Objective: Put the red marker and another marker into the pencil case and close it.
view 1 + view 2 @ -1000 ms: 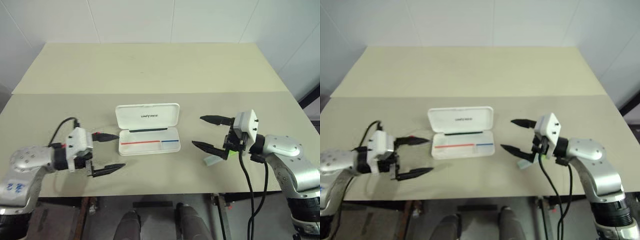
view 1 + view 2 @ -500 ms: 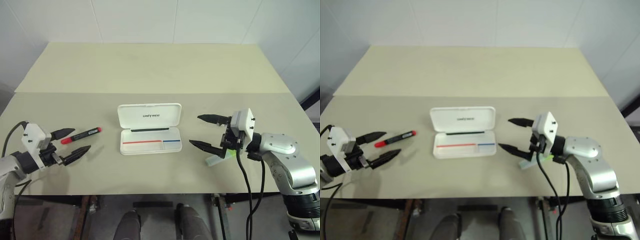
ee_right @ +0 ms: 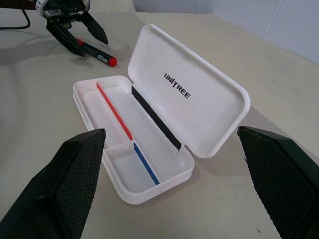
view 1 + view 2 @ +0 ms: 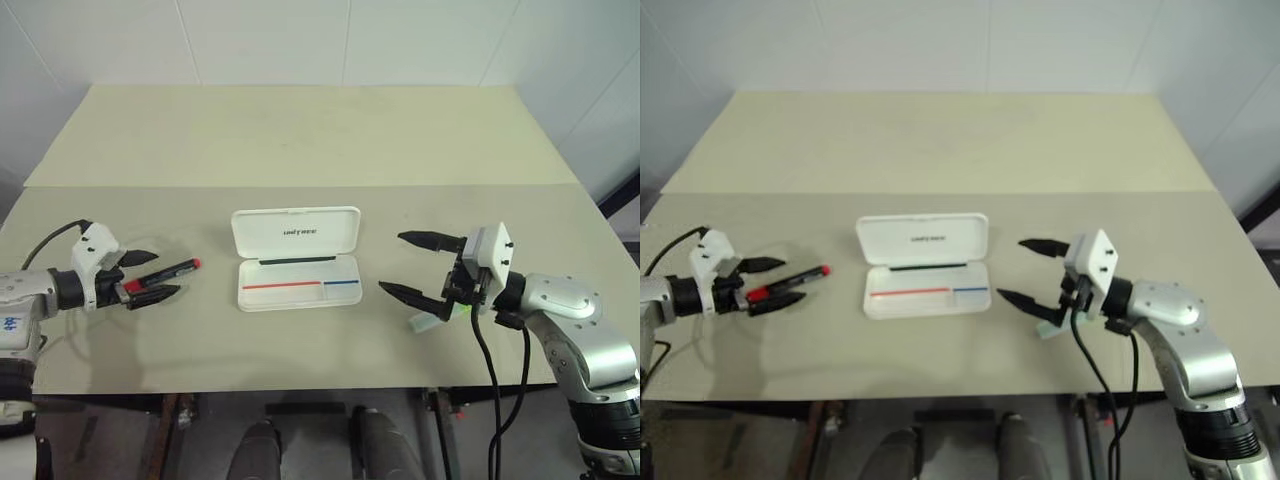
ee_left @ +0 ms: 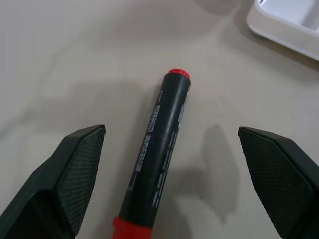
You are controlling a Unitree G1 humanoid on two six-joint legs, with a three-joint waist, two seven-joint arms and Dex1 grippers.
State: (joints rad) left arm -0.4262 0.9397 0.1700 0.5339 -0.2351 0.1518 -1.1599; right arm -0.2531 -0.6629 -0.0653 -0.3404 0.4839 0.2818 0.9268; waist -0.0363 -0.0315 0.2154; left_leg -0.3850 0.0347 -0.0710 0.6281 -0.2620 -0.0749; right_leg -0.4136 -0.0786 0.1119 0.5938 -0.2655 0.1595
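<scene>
Apparently fingers (image 5: 169, 189) straddle red marker (image 5: 159, 144).

A white case (image 4: 297, 258) lies open mid-table (image 4: 300, 140), lid tilted back, red and blue lines inside. At the left, the left gripper (image 4: 148, 276) has its open fingers either side of the red marker (image 4: 165, 274). At the right, the right gripper (image 4: 412, 266) hangs open above a green marker (image 4: 438, 317).
</scene>
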